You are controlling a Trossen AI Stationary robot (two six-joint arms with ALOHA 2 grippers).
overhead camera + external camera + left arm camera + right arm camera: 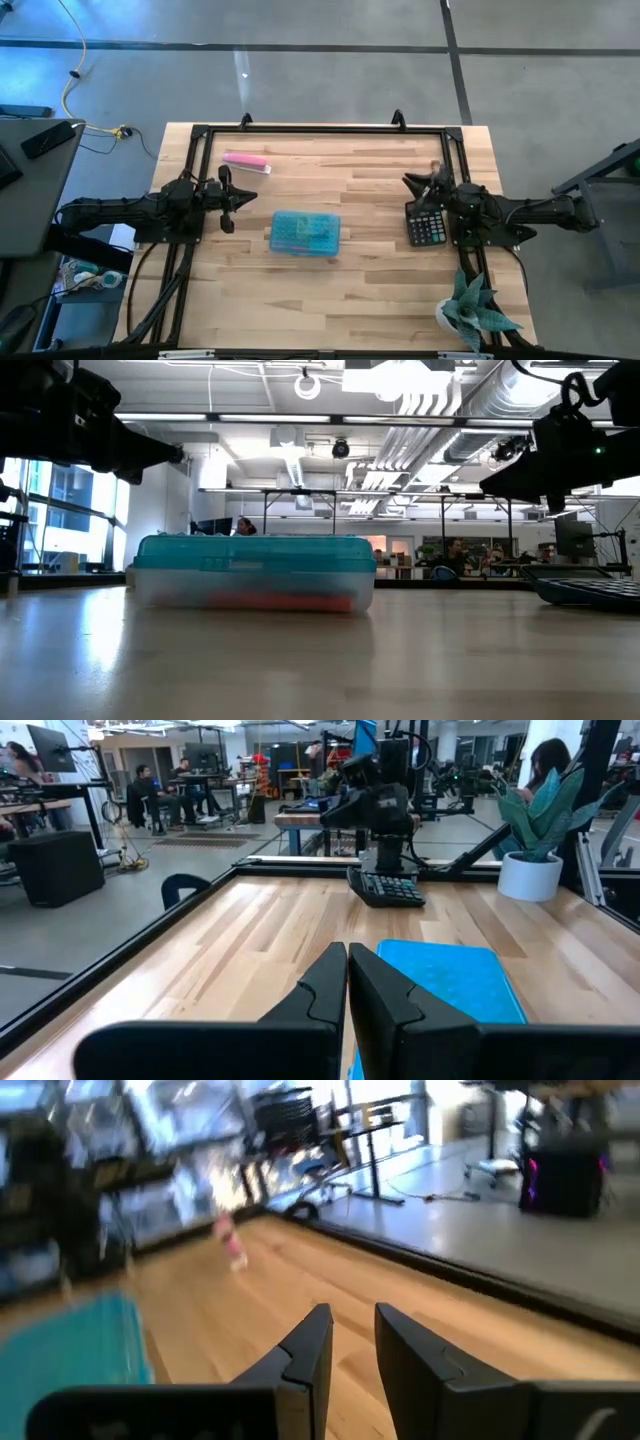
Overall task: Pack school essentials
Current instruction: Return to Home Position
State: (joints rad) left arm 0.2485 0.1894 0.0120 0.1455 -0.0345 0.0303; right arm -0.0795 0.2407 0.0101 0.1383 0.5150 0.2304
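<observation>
Closed teal box lies between left hand and right hand.

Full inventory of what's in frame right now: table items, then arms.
supply box: 1, translucent teal, lid closed, table centre
pink item: 1, pink, high view's upper left, apart from the box
calculator: 1, black, right of the box
potted plant: 1, green in white pot, high view's lower right corner
table: 1, light wood, black frame
people: several, in the room behind
left gripper: shut, empty, left of the box
right gripper: slightly open, empty, by the calculator
</observation>
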